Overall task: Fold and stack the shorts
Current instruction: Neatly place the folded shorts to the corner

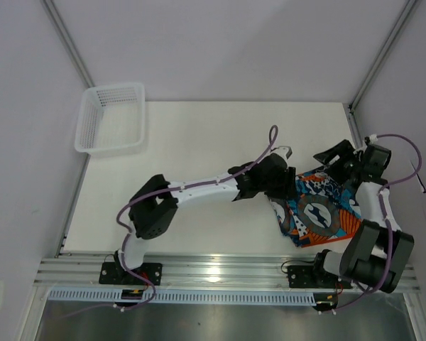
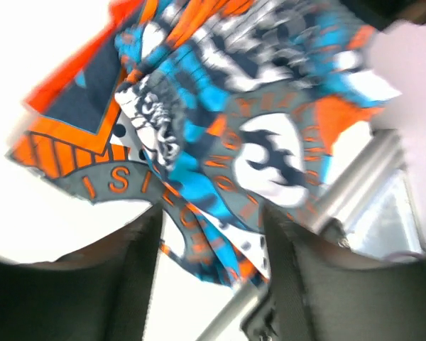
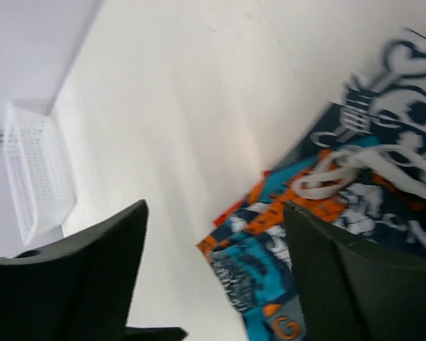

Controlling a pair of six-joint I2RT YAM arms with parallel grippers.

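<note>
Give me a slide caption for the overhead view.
Left gripper and right gripper at the patterned shorts, right side of the table; white mesh basket far left.

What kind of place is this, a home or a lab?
Probably a robot lab test cell: a white table enclosed by plain panels, an aluminium rail along its near edge, and patterned shorts and a mesh basket on it.

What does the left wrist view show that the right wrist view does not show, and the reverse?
Only left wrist: a whole round emblem on the cloth and the metal rail beyond the table edge. Only right wrist: the white mesh basket far across the table and a white drawstring. Both: the patterned shorts lying on the table, seen between open fingers, the left gripper in one, the right gripper in the other.
</note>
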